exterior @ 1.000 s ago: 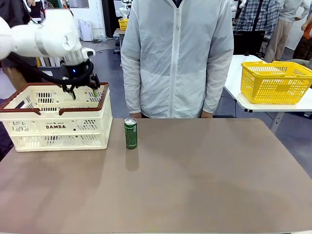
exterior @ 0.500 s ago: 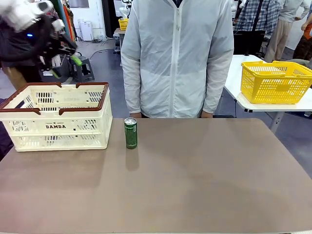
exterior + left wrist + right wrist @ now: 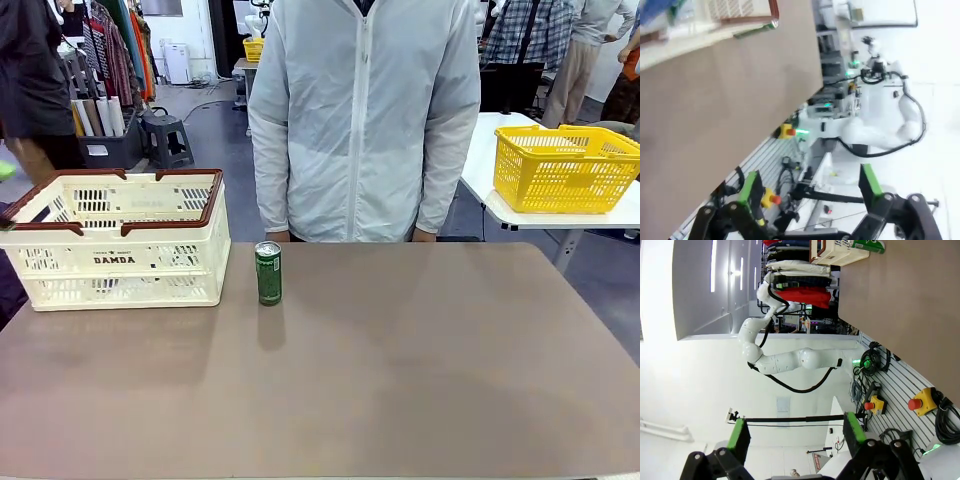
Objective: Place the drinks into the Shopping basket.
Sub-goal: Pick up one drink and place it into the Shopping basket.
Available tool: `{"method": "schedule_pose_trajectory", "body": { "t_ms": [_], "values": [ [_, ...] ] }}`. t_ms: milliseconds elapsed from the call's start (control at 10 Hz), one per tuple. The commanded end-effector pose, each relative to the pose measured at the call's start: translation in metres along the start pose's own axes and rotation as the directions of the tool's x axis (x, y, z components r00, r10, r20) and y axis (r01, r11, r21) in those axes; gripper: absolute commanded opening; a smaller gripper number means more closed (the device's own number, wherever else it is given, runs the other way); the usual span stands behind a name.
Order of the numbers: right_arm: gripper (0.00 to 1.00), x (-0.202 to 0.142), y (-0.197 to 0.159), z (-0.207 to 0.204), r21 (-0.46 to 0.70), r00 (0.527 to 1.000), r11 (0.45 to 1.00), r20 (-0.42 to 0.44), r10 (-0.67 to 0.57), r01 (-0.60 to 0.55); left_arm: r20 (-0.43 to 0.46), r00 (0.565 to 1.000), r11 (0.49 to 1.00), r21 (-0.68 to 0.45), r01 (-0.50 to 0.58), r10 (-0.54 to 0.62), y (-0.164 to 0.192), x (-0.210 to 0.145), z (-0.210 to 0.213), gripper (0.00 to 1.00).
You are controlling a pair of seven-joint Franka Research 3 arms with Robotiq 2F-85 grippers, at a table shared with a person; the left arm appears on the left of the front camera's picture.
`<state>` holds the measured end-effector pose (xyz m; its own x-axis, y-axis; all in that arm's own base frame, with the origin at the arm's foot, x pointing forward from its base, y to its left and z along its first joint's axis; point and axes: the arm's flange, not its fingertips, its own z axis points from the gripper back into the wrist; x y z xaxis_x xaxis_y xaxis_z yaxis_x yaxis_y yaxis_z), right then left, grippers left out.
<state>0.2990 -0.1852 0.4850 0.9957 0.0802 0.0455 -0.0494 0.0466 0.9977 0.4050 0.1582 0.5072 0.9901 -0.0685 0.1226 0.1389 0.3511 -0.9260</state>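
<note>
A green can [image 3: 267, 272] stands upright on the brown table, just right of the cream Shopping basket [image 3: 115, 262] with the brown rim and "DAMDA" on its side. In the left wrist view my left gripper [image 3: 810, 187] is open with nothing between its green pads. It is high and off the table, with the basket [image 3: 715, 22] and the green can [image 3: 757, 31] far off at the top. A blurred blue shape [image 3: 655, 10] shows inside the basket. My right gripper [image 3: 797, 437] is open and holds nothing, with the basket [image 3: 832, 250] and the can [image 3: 867, 246] far away.
A person in a white jacket [image 3: 365, 120] stands at the far edge of the table [image 3: 400, 380], hands down. A yellow mesh basket [image 3: 565, 168] sits on a separate white table at the right.
My left arm rose from above the Shopping basket, swung up and left, and left the front view. The green can has not moved.
</note>
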Motion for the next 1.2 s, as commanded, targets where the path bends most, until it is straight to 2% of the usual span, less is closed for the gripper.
{"method": "schedule_pose_trajectory", "body": {
  "t_ms": [0,100,200,1100],
  "values": [
    [1.0,-0.001,0.006,0.005,-0.007,1.0,1.0,-0.012,-0.017,0.016,0.074,0.997,0.99,-0.137,-0.021,0.031,0.037,0.002,0.02,1.0],
    [1.0,-0.001,0.006,0.005,-0.007,1.0,1.0,-0.012,-0.017,0.016,0.111,0.991,0.988,-0.142,-0.06,0.076,0.05,0.007,0.025,1.0],
    [1.0,-0.001,0.006,0.005,-0.007,1.0,1.0,-0.012,-0.017,0.016,0.043,0.999,0.997,-0.066,-0.029,0.032,0.031,-0.015,0.017,1.0],
    [1.0,-0.001,0.006,0.005,-0.007,1.0,1.0,-0.012,-0.017,0.016,0.043,0.999,0.997,-0.066,-0.029,0.032,0.031,-0.015,0.017,1.0]
  ]
}}
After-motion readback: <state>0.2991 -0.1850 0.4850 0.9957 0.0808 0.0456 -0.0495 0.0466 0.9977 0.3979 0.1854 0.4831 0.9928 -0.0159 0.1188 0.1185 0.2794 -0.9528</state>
